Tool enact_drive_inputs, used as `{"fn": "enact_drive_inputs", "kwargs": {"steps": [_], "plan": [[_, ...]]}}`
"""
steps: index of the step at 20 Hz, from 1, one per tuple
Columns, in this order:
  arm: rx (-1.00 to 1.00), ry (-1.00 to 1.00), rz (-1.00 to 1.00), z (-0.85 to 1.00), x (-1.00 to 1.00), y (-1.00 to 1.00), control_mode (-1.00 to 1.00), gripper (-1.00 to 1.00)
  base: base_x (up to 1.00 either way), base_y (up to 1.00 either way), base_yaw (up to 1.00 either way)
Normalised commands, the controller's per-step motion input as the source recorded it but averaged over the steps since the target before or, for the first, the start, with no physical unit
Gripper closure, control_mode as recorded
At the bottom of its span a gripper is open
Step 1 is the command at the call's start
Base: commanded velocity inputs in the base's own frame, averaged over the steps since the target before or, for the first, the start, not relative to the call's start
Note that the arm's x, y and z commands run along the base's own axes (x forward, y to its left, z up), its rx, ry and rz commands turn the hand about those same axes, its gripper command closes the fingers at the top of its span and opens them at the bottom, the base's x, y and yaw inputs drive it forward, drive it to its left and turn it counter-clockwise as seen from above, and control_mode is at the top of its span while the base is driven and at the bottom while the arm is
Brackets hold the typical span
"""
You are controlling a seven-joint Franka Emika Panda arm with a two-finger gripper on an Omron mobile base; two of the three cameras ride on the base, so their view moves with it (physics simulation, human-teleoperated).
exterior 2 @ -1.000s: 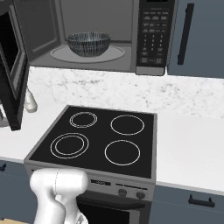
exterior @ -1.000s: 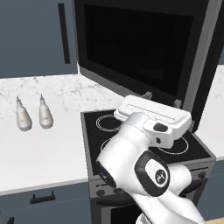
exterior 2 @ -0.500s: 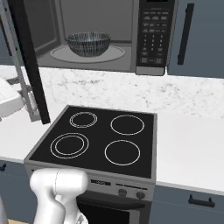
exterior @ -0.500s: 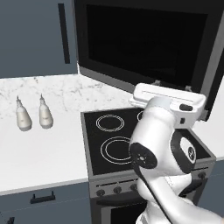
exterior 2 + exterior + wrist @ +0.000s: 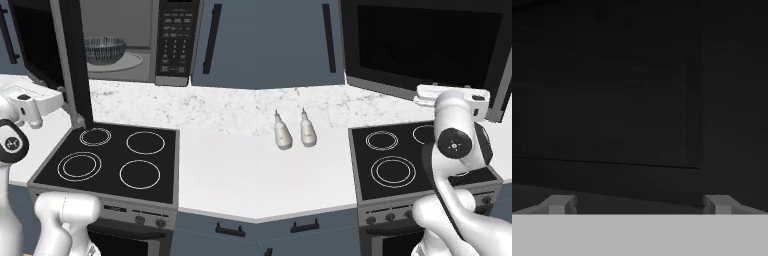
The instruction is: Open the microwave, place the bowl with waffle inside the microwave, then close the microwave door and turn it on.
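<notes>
The microwave (image 5: pixel 177 45) hangs above the stovetop with its keypad panel on the right. Inside it, the dark ribbed bowl (image 5: pixel 104 50) rests on the turntable plate; the waffle is hidden within the bowl. The microwave door (image 5: pixel 75 65) stands part-way swung, edge-on in the right base view, and its dark glass face (image 5: pixel 426 45) spreads wide across the left base view. My gripper (image 5: pixel 639 202) is open, fingertips (image 5: pixel 559 204) far apart with nothing between them, right against the door's dark glass (image 5: pixel 612 100). The white hand (image 5: pixel 42 102) sits just left of the door's lower edge.
A black stovetop (image 5: pixel 120 160) with several burner rings lies below the microwave. Two pale bottles (image 5: pixel 293 131) stand on the marble counter (image 5: pixel 301 170) to the left. Blue-grey cabinet doors with black handles (image 5: pixel 214 30) flank the microwave.
The microwave door has swung from wide open toward the microwave's front. My hand has moved with it, rising and travelling toward the microwave.
</notes>
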Motion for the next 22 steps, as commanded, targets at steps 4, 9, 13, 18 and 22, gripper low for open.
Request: {"fn": "enact_drive_inputs", "kwargs": {"steps": [4, 9, 13, 18, 22], "plan": [[0.04, 0.15, 0.14, 0.02, 0.64, -0.03, -1.00, -1.00, 0.00, 0.00, 0.00], [0.00, 0.16, 0.07, 0.02, 0.64, 0.00, -1.00, -1.00, 0.00, 0.00, 0.00], [0.00, 0.12, 0.03, 0.02, 0.60, 0.02, -1.00, -1.00, 0.00, 0.00, 0.00], [0.00, 0.07, 0.05, 0.02, 0.48, 0.00, -1.00, -1.00, 0.00, 0.00, 0.00], [0.00, 0.00, 0.10, 0.00, 0.48, 0.00, -1.00, -1.00, 0.00, 0.00, 0.00]]}}
